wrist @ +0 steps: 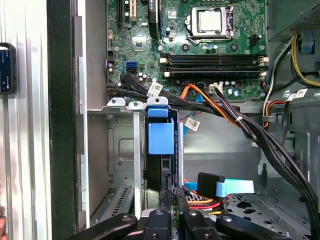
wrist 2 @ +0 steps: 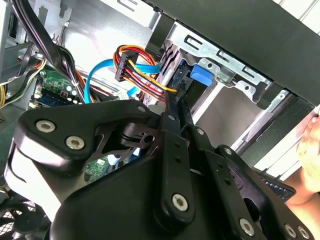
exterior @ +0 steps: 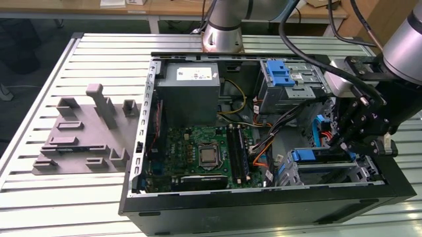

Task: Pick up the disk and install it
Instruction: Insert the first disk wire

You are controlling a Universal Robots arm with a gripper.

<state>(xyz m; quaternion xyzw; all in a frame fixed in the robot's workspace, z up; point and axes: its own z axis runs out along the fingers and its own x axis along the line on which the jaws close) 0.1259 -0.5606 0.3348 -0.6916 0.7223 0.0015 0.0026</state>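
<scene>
Slatted table [exterior: 79,197]; cables [wrist: 260,135] crowd disk [wrist: 161,137].

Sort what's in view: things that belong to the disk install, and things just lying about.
Belongs to the job:
- disk, on edge in the bay
- tool, right above it
- drive cage

Just lying about:
- power supply
- motherboard
- grey fixture plate on the table beside the case
- a hand at the case's edge
</scene>
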